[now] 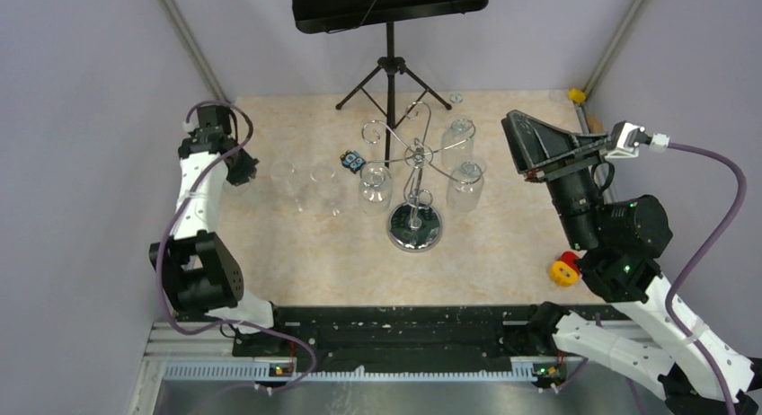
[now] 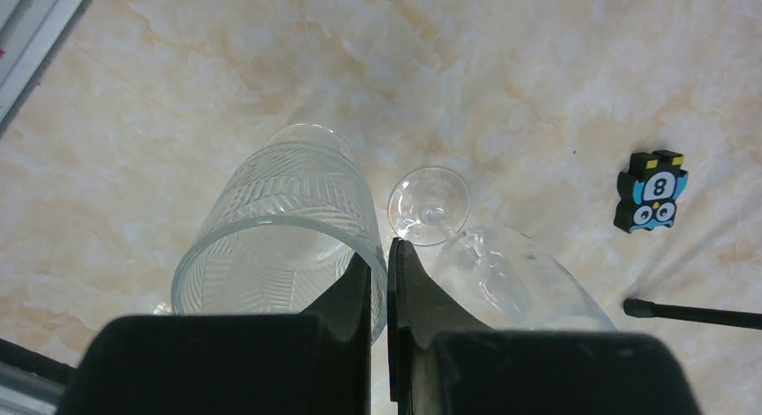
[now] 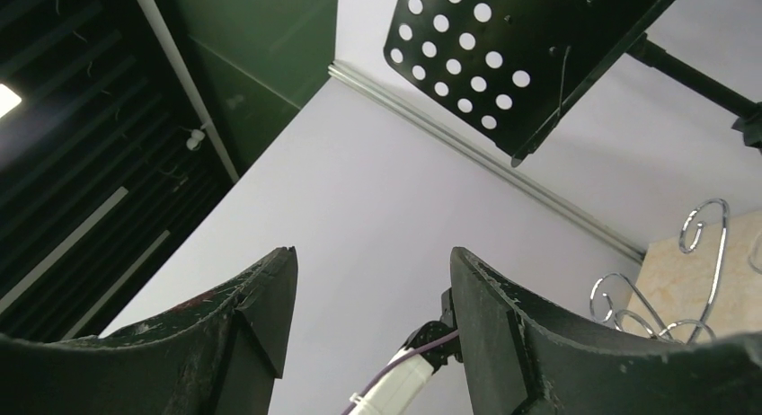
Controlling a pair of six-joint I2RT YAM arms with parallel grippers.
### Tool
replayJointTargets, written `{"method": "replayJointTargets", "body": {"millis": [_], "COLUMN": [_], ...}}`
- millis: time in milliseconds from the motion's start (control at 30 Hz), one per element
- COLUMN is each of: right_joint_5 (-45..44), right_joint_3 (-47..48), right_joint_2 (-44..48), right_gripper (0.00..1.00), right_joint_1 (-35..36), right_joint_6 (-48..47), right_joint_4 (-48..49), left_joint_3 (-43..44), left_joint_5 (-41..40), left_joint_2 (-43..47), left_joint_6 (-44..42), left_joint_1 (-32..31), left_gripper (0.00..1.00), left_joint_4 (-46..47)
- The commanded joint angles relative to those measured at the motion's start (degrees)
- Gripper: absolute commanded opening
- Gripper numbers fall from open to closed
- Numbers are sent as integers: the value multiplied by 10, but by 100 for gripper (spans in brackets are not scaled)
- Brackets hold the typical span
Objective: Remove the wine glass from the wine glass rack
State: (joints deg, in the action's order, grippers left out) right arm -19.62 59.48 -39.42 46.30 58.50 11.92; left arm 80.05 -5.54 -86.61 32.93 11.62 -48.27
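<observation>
The chrome wine glass rack (image 1: 415,226) stands mid-table on its round mirror base. Three glasses hang bowl-down from its arms: one at the left (image 1: 375,183), one at the right (image 1: 465,183) and one behind (image 1: 458,132). A wine glass (image 1: 323,183) stands on the table left of the rack; the left wrist view shows its foot and bowl (image 2: 503,271). My left gripper (image 1: 241,168) (image 2: 388,253) is shut on the rim of a patterned glass, just left of these glasses. My right gripper (image 1: 517,141) (image 3: 373,262) is open and empty, right of the rack and tilted up at the wall. Curled rack hooks (image 3: 710,244) show at its right edge.
The patterned glass is beside the wine glass, between my left fingers. A black tripod music stand (image 1: 388,74) is behind the rack; one leg (image 2: 692,313) reaches forward. A penguin number tile (image 1: 352,161) (image 2: 653,189) lies nearby. A red-yellow object (image 1: 564,269) sits front right.
</observation>
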Motion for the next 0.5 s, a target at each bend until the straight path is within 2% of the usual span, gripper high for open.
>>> {"method": "replayJointTargets", "body": {"millis": [0, 233, 467], "right_joint_5": [-20, -24, -23], "right_joint_3": [-9, -12, -11], "right_joint_2": [7, 13, 15], "right_gripper": [63, 63, 63], "right_joint_1": [-4, -5, -5], "right_joint_6": [-19, -19, -24], "right_joint_4": [-5, -16, -21], "left_joint_3": [29, -10, -16], "left_joint_5": [8, 51, 49], "left_joint_2": [-32, -56, -70], "left_joint_6": [15, 1, 1], "left_joint_1": [3, 4, 4], "left_gripper": [0, 0, 0], "left_joint_4": [-11, 37, 45]}}
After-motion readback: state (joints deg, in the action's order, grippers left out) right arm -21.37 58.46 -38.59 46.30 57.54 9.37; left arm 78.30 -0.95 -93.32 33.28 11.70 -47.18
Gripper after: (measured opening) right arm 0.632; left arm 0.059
